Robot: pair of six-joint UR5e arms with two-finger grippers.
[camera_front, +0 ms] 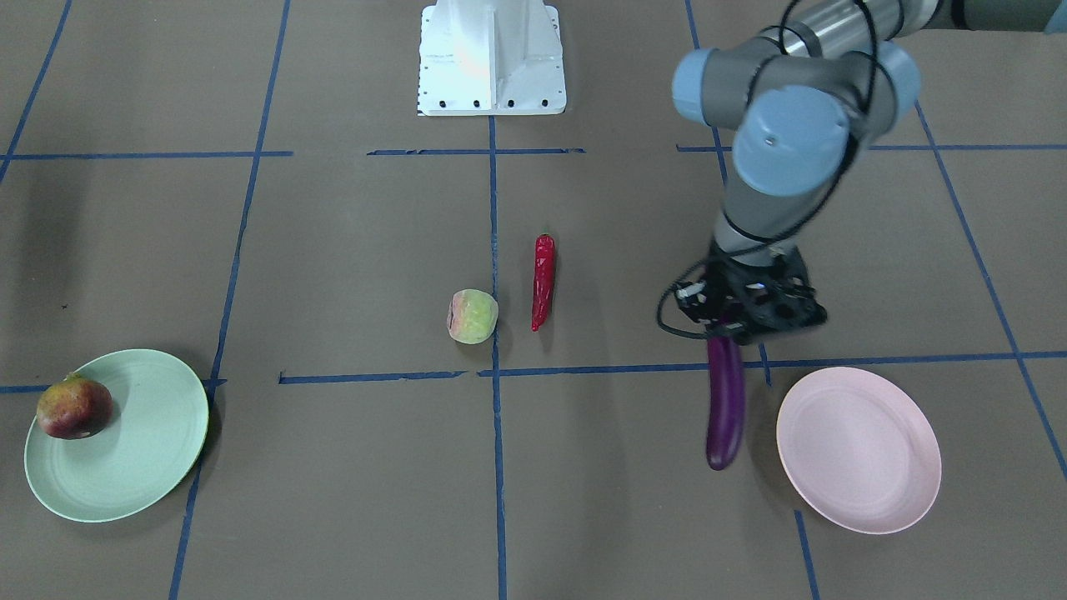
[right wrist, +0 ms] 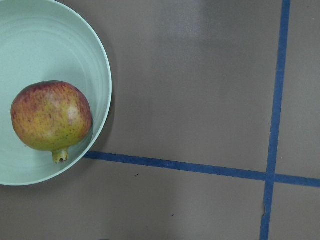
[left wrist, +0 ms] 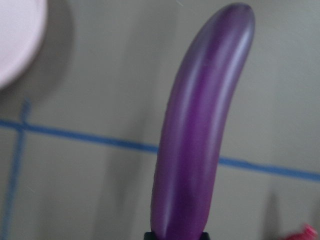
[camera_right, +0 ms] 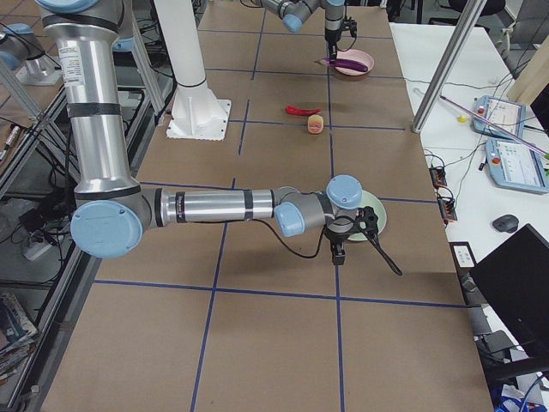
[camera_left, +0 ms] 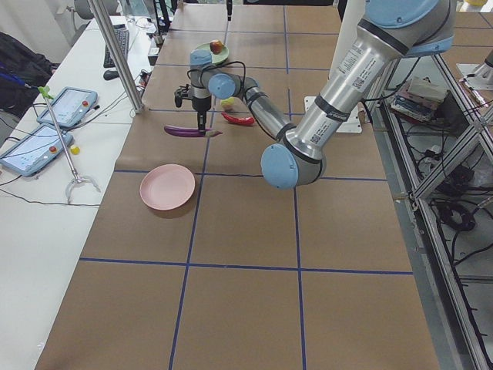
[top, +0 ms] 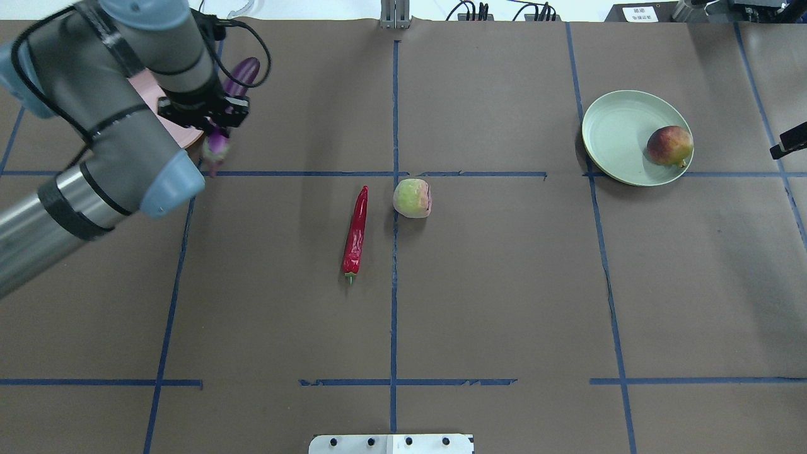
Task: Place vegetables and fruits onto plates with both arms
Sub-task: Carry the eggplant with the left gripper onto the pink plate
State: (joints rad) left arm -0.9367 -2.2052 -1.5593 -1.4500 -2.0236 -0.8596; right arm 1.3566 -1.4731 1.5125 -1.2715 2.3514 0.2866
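My left gripper (camera_front: 733, 329) is shut on the stem end of the purple eggplant (camera_front: 725, 408) and holds it level above the table, just beside the empty pink plate (camera_front: 859, 450). The left wrist view shows the eggplant (left wrist: 200, 130) and the plate's edge (left wrist: 15, 35). The dark red fruit (top: 669, 145) lies on the mint green plate (top: 618, 132). The pale yellow-green fruit (top: 412, 197) and the red chili (top: 355, 233) lie side by side at the table's middle. Only a bit of my right gripper (top: 788, 142) shows, beside the green plate; it is open.
The white base block (camera_front: 492, 58) stands at the robot's side of the table. Blue tape lines (camera_front: 496, 375) cross the brown surface. A metal post (camera_left: 115, 54) and tablets (camera_left: 35, 146) stand on the white bench beyond the plates' edge.
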